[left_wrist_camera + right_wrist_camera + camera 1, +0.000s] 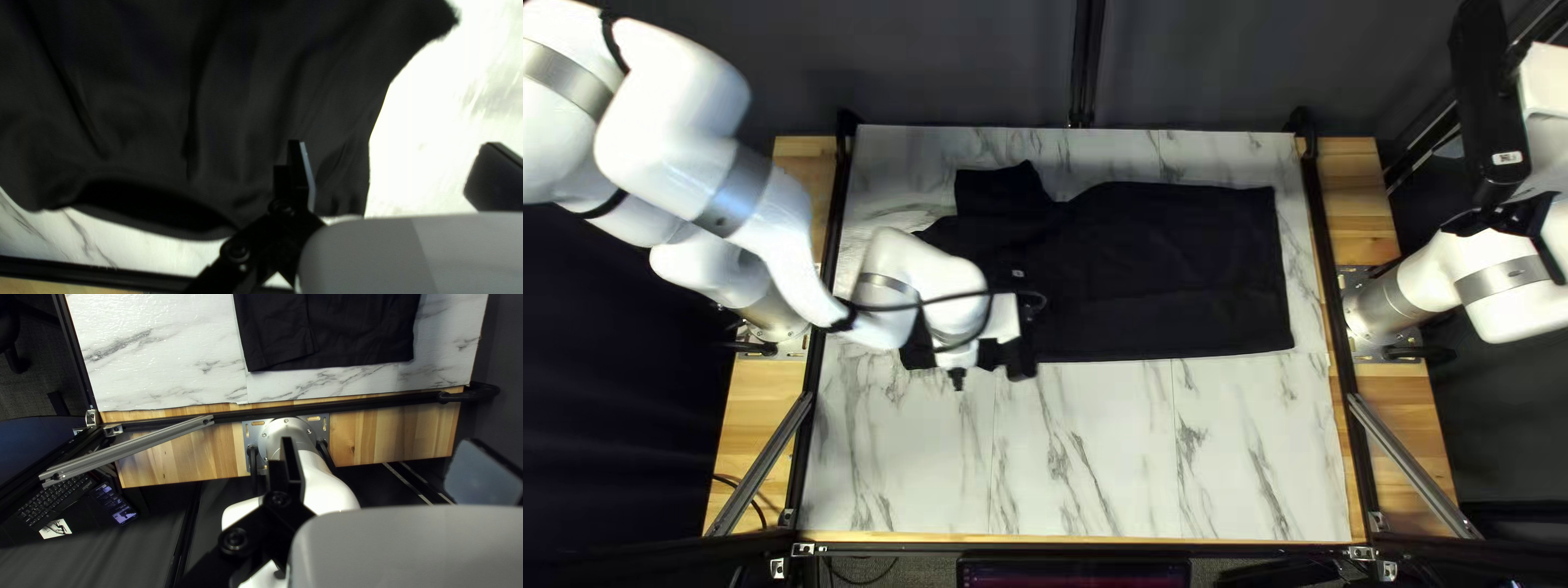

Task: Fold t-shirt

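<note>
Both jaw pairs gape, our left gripper (395, 144) above the t-shirt (1176, 261) near its collar (174, 231), our right gripper (379, 442) beyond its hem (1278, 272), off the marble-patterned tabletop (1089, 446); pinching layers together should keep our fold square.

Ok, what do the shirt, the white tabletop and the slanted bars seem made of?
Shirt: matte black cloth, probably knit; soft folds, ribbed edge.
White tabletop: smooth, marble-look, perhaps vinyl; grey veins, straight seams, glare.
Slanted bars: satin grey metal, likely aluminium; dull sheen, lengthwise lines.
</note>
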{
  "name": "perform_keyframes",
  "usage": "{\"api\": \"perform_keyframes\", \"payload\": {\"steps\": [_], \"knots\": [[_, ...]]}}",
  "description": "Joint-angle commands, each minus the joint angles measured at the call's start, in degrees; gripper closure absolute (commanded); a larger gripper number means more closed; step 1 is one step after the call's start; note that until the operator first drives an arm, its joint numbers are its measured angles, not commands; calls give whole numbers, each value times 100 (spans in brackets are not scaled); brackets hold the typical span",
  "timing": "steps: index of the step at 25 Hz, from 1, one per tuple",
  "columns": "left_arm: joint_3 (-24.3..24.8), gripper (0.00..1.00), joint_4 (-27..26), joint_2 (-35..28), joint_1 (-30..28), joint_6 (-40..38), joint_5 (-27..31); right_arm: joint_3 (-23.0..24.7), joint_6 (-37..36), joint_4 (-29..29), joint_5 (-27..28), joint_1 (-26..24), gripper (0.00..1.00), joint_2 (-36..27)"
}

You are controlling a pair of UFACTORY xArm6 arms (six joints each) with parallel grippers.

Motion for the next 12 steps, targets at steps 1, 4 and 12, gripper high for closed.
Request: {"api": "perform_keyframes", "payload": {"steps": [1,4,12], "knots": [[-289,0,384,562,-238,-702,-235,0,0,0,0,0,0,0],[-307,0,493,719,-324,-997,-357,0,0,0,0,0,0,0],[-328,100,499,777,-152,-884,-440,0,0,0,0,0,0,0]]}}
